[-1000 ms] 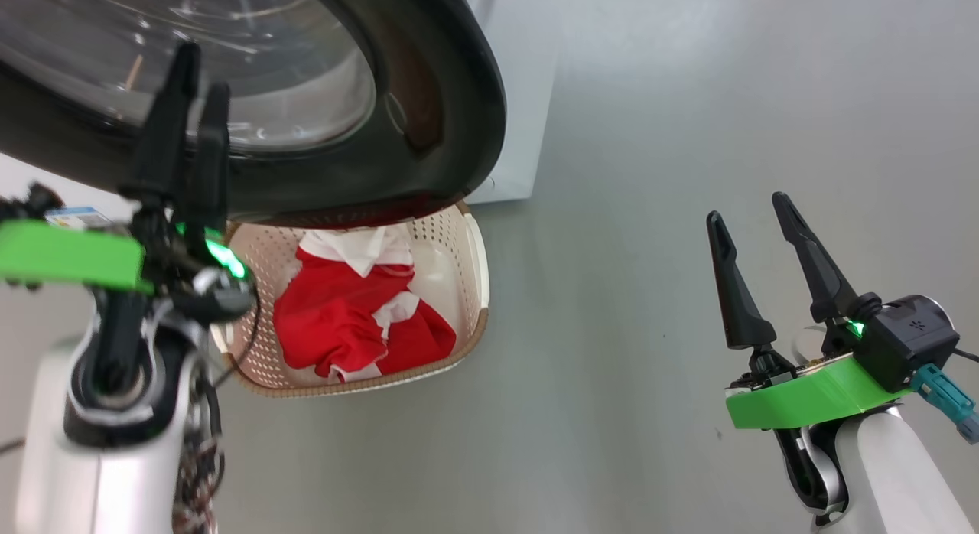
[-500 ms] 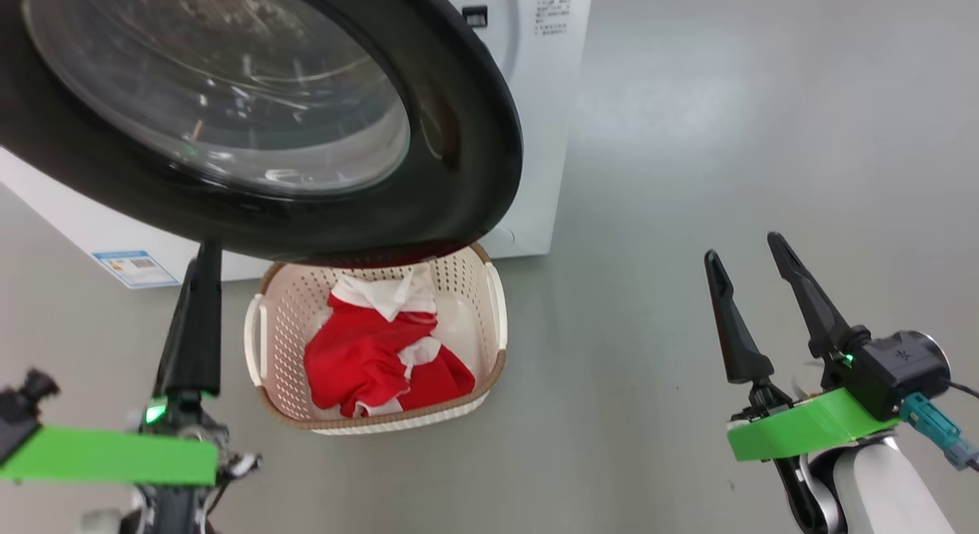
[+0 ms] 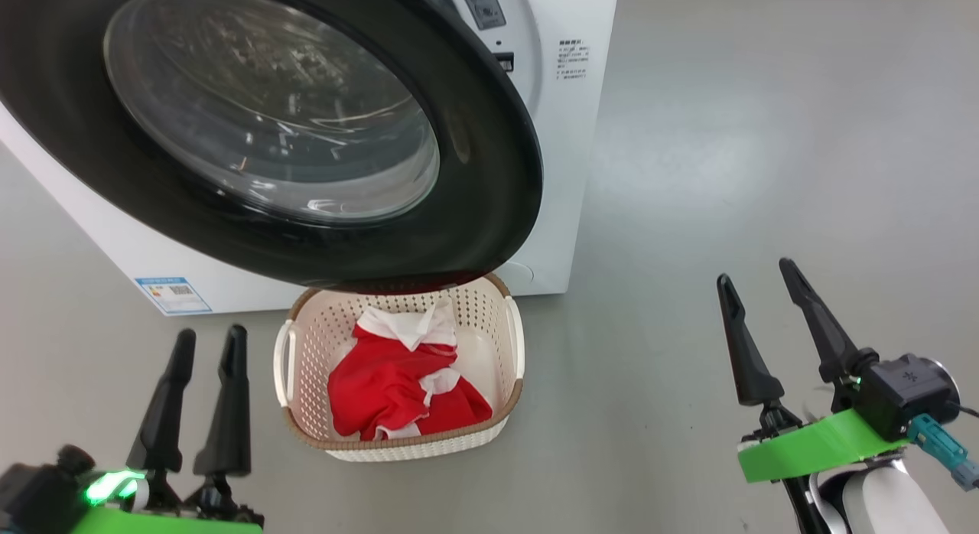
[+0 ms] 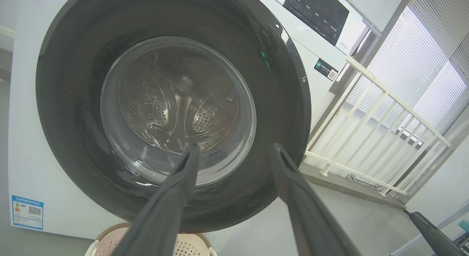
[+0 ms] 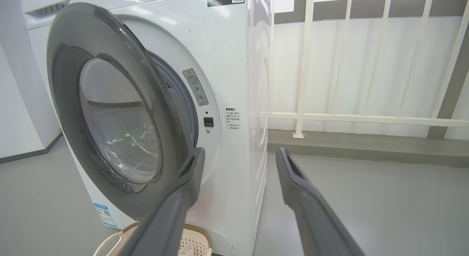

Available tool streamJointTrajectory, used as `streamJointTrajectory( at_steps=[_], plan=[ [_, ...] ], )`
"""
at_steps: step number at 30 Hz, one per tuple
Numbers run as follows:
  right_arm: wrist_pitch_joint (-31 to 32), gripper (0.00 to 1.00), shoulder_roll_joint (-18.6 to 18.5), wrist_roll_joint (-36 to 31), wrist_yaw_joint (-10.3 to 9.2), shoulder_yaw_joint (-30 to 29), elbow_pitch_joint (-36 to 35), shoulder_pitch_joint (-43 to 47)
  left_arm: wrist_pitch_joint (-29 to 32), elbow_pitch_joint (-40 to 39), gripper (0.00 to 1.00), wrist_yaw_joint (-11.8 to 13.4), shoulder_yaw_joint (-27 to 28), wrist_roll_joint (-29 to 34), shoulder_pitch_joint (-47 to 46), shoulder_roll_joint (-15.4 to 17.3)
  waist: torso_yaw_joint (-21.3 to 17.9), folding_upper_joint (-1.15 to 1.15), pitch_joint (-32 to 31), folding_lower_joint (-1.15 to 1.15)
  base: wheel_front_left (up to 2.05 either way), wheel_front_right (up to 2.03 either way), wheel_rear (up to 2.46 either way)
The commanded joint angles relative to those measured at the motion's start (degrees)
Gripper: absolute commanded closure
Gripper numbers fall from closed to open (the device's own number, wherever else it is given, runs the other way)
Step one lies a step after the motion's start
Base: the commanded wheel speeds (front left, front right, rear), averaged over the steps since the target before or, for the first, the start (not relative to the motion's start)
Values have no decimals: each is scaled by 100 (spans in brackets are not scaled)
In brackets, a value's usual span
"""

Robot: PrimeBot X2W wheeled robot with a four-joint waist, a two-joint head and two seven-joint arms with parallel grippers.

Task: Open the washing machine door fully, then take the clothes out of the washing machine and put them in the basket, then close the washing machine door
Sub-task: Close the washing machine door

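the large round washing machine door [image 3: 275,113], glossy black rim around a bulging clear glass window, stands ajar from the big white box-shaped washing machine [image 3: 566,136], its free edge swung out on the robot's right. the soft red clothes [image 3: 398,389] with white trim lie in the small oval cream-white perforated plastic basket [image 3: 421,447], set on the grey floor [image 3: 688,174] at the machine's foot, under the door's lower edge. both tools are empty: the left gripper [image 3: 210,332] and the right gripper [image 3: 755,272] each spread their two dark fingers [image 3: 164,411] wide. only the closing appears left. the left gripper points straight at the door's glass and looks the nearer; the right stands well off past the free edge, facing the gap.
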Motion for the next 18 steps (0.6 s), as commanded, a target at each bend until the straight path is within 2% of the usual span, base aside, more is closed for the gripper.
streamJointTrajectory(
  at_steps=[1,9,18],
  plan=[
    [-36,0,-5,-39,12,111,-129,20,-69,-89,0,-28,189,329,-5,150,0,0,-88,0,0,0,0],
    [-36,0,-5,-4,12,39,-78,249,-92,-65,0,51,410,1660,308,-38,-70,0,-421,0,0,0,0],
    [-36,0,-5,16,12,7,-124,441,-93,-82,0,6,571,2643,594,-194,-100,0,-613,0,0,0,0]
  ],
)
